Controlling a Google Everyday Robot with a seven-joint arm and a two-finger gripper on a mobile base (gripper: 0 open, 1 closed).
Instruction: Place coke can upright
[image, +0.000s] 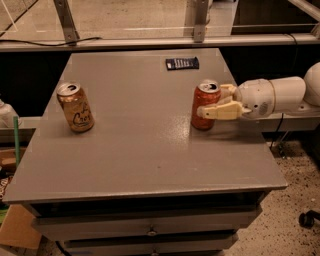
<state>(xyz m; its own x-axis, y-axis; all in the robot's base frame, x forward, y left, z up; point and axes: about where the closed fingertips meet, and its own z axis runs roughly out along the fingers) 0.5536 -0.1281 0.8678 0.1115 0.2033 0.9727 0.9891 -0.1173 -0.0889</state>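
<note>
Coke can stands upright on the table, near the table's right edge, silver top up, base apparently flat on the surface.

Gripper reaches in from off the table's right side, level with the can's middle. It is opening around the can: one finger lies across the near face, the other shows behind.

Judgement: a side grasp at mid-height keeps the can vertical while it is set down. Release under way.

Tan-gold can is upright on the table's left side, well apart. A dark packet lies flat near the table's far edge.

Contents: cannot tell for either can. Drawers beneath the table are closed, insides hidden.
</note>
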